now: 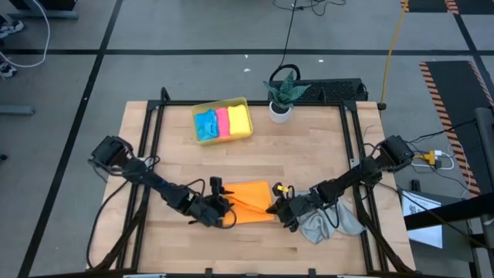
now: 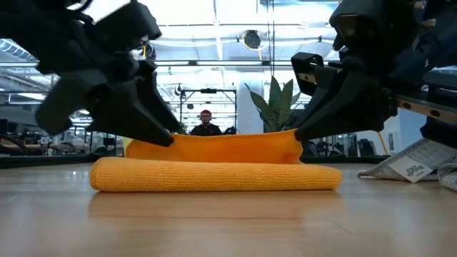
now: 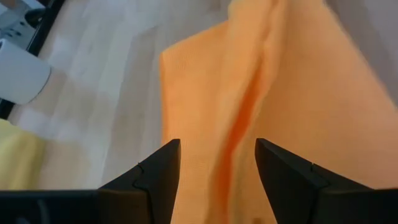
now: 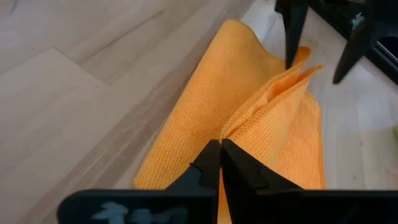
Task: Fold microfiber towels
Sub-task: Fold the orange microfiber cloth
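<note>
Orange towel (image 2: 214, 175), partly folded, lies near the table's (image 1: 309, 154) front edge, long axis parallel to that edge, an upper layer raised. Left gripper (image 1: 225, 210) straddles its left end with fingers spread, gripping nothing visible; right gripper (image 1: 275, 207) is pinched on a ridge of cloth at its right end. Grey towel (image 1: 328, 224) is crumpled at the front right corner. Yellow tray (image 1: 245, 101) with blue, pink and yellow towels (image 1: 222, 122) and a potted plant (image 1: 282, 96) occupy the rear edge; bare wood lies between.

printed sheet (image 2: 414, 165) at table's right edge, its markings too small to read
</note>
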Controlling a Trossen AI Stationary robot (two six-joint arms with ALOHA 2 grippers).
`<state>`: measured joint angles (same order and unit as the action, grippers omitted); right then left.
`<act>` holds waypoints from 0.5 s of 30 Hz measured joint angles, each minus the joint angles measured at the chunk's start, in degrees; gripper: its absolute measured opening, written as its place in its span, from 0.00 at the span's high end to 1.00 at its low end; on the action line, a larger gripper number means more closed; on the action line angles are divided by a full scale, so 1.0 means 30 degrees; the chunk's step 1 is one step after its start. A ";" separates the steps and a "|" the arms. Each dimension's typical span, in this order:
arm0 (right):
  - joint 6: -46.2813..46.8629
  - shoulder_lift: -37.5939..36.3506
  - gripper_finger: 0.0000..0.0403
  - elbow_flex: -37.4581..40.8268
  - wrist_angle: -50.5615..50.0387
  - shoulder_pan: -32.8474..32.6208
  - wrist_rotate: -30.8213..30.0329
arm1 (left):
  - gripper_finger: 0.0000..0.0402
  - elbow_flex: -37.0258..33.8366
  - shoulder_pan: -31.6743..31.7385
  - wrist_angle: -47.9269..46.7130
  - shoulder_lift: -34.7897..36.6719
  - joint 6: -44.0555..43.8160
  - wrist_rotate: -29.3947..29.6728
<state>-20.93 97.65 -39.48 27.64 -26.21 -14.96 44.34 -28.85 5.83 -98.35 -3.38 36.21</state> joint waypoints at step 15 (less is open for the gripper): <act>0.0029 0.0000 1.00 0.0000 -0.0007 -0.0011 0.0015 | 0.65 0.0000 0.1558 -0.1480 0.0000 -0.1102 -0.5546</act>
<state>-20.84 97.65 -39.48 27.62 -26.24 -14.92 44.34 -24.18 1.39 -98.35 -6.68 19.57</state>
